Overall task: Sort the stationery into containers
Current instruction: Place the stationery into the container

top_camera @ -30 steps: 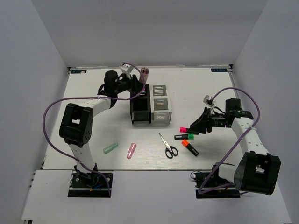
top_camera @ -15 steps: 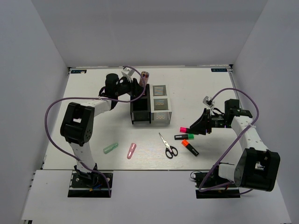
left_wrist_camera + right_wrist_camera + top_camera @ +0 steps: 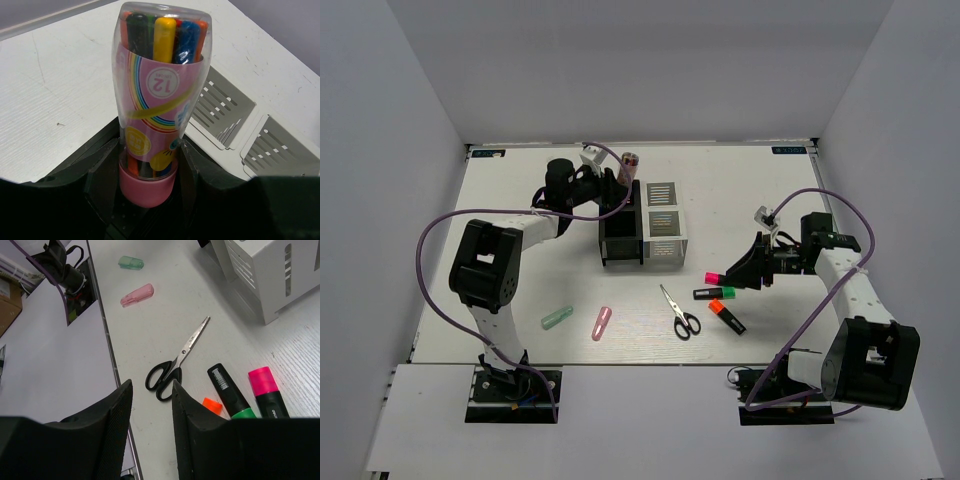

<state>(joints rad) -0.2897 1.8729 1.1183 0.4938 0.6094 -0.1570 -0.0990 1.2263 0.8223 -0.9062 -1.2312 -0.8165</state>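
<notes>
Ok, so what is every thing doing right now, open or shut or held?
left hand: shut on the tube of pens.
tube of pens: full, held.
right hand: open, empty.
scissors: closed, lying flat.
pink marker: lying flat.
green marker: lying flat.
orange marker: lying flat.
black box: standing upright.
white box: standing upright.

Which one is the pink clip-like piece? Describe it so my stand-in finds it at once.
Start at the black organiser and white organiser standing together in the middle, then come toward the near edge. Left of the scissors lie two small translucent pieces. The pink piece is the one nearer the scissors; its neighbour, the pale-green piece, is farther left.
</notes>
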